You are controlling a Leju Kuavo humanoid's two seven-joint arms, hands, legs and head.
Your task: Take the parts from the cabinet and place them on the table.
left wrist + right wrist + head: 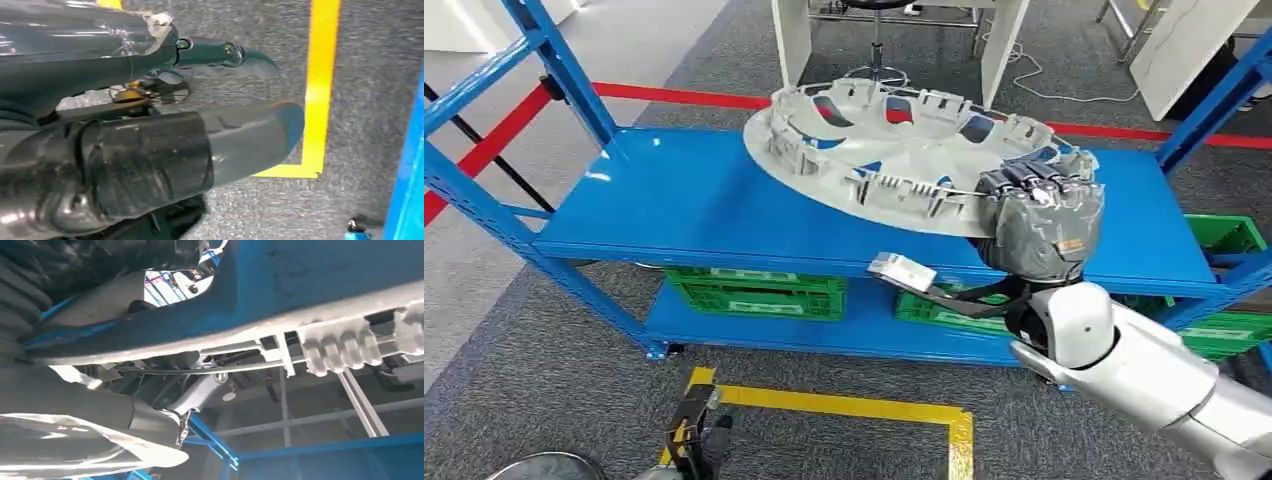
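Your right hand (1036, 225) grips the grey wheel cover (894, 150) tilted above the blue shelf (674, 200), green crates (754, 292) underneath; left hand (150, 150) hangs over yellow floor tape (320, 90), grasp unclear.

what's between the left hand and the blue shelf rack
Bare grey carpet crossed by yellow floor tape, in the head view; the left hand hangs low, apart from the rack.
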